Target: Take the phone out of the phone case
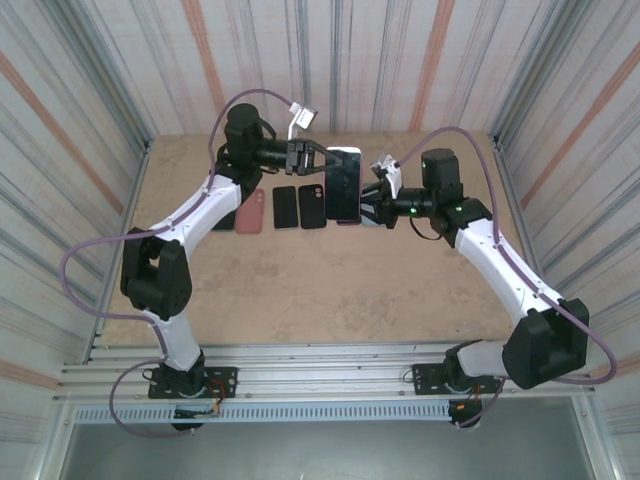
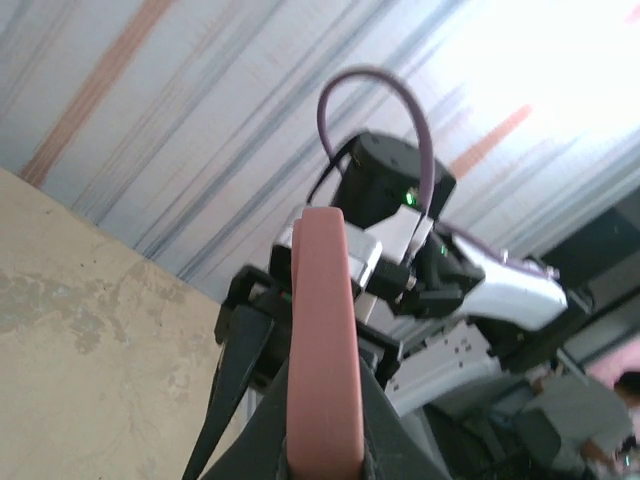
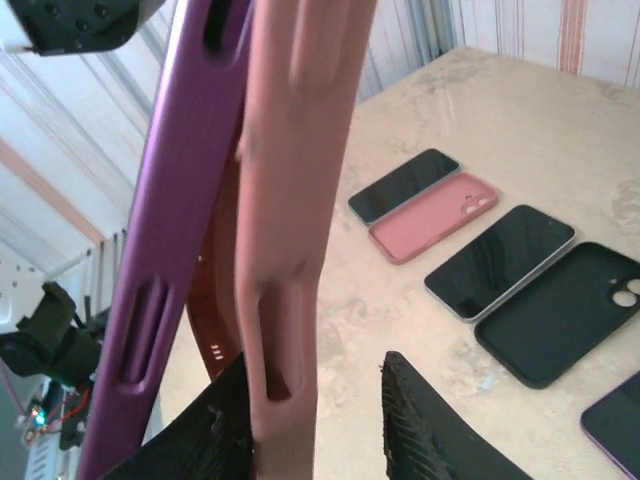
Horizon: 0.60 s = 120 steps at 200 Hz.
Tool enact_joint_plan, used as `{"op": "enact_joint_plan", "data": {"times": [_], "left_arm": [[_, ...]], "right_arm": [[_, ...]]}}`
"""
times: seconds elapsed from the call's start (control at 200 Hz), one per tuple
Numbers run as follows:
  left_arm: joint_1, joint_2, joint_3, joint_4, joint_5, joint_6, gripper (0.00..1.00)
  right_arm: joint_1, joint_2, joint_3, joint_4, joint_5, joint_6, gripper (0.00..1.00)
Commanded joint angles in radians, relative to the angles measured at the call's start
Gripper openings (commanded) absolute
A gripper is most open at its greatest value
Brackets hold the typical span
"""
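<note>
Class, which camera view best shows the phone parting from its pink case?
Right wrist: close up, the purple phone and pink case stand edge-on, with a gap between them. Top external shows the screen face, small; left wrist, the case's pink edge.

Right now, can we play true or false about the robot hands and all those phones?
1. The left gripper is shut on the pink phone case. True.
2. The purple phone is all the way out of that case. False: the case is only partly peeled off it.
3. A spare pink case lies on the table. True.
4. The right gripper is squeezed tight shut. False: its fingers stand apart.
</note>
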Motion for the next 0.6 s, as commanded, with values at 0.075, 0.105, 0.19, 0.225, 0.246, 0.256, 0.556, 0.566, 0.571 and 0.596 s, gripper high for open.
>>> {"op": "enact_joint_plan", "data": {"times": [0.075,0.105,0.19,0.225,0.246,0.256,0.556,0.566,0.571,0.596], "left_arm": [[-0.016,-0.061,-0.053,0.165,-0.301,-0.226,0.00],[-0.018,-0.064,-0.059,0.176,-0.313,-0.247,0.00],[-0.024,-0.060,-0.065,0.207,-0.326,-0.319,0.00],[-0.025,-0.059,-0.065,0.211,-0.328,-0.342,0.00],[-0.026,-0.059,-0.067,0.212,-0.332,-0.355,0.00],[-0.026,-0.059,-0.069,0.213,-0.335,-0.361,0.00],[-0.039,-0.052,-0.103,0.247,-0.373,-0.478,0.00],[-0.039,-0.050,-0.104,0.248,-0.373,-0.482,0.00],[-0.039,-0.050,-0.104,0.249,-0.374,-0.484,0.00],[-0.040,-0.047,-0.107,0.255,-0.379,-0.495,0.00]], "right_arm": [[0.023,-0.054,-0.107,0.439,-0.041,0.485,0.38],[0.024,-0.054,-0.122,0.491,-0.030,0.547,0.38],[0.027,-0.053,-0.146,0.591,0.012,0.672,0.38],[0.028,-0.056,-0.155,0.623,0.027,0.709,0.38],[0.029,-0.057,-0.160,0.640,0.036,0.727,0.38],[0.029,-0.057,-0.160,0.651,0.040,0.735,0.38],[0.039,-0.067,-0.201,0.769,0.121,0.912,0.34],[0.039,-0.066,-0.202,0.771,0.123,0.916,0.33],[0.039,-0.066,-0.202,0.772,0.125,0.919,0.33],[0.039,-0.065,-0.202,0.772,0.129,0.927,0.32]]}}
